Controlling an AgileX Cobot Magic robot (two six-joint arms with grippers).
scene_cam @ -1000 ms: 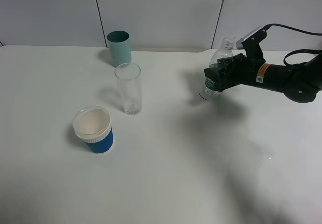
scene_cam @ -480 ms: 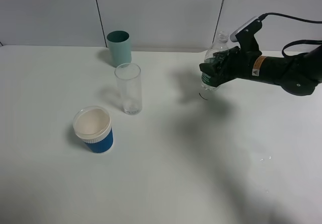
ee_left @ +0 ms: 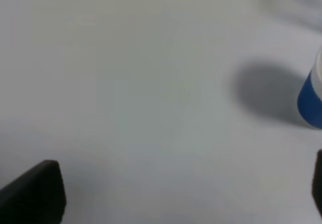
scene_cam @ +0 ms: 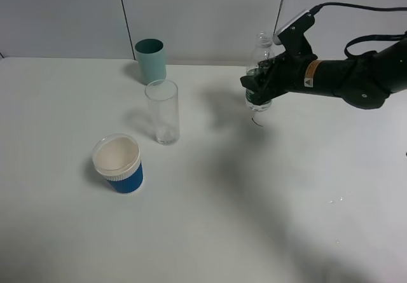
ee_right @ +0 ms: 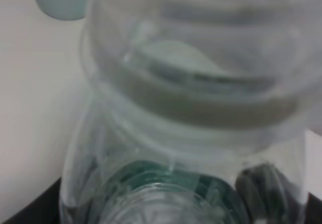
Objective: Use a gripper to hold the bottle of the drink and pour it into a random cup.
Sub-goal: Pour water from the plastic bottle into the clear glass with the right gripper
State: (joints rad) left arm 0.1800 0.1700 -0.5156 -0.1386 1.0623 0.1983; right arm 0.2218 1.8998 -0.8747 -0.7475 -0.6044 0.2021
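Note:
The bottle of the drink point(scene_cam: 262, 49) is a small clear bottle with a dark green label and no cap. It hangs upright above the table at the back right, with my right gripper point(scene_cam: 257, 87) shut on its labelled middle. In the right wrist view the bottle point(ee_right: 191, 108) fills the frame. The cup point(scene_cam: 162, 111), a tall clear glass, stands well to the left of the bottle. My left gripper point(ee_left: 176, 199) shows only in its wrist view, its dark fingertips point(ee_left: 32, 194) wide apart over bare table with nothing between them.
A teal cup point(scene_cam: 150, 60) stands behind the glass near the back wall and appears in the right wrist view as the teal cup point(ee_right: 60, 0). A blue ribbed cup point(scene_cam: 118, 164) with a white rim stands in front of the glass; the same blue cup point(ee_left: 312, 95) shows in the left wrist view.
My right gripper has carried the bottle up off the table and to the left, toward the glass. The cups have not moved.

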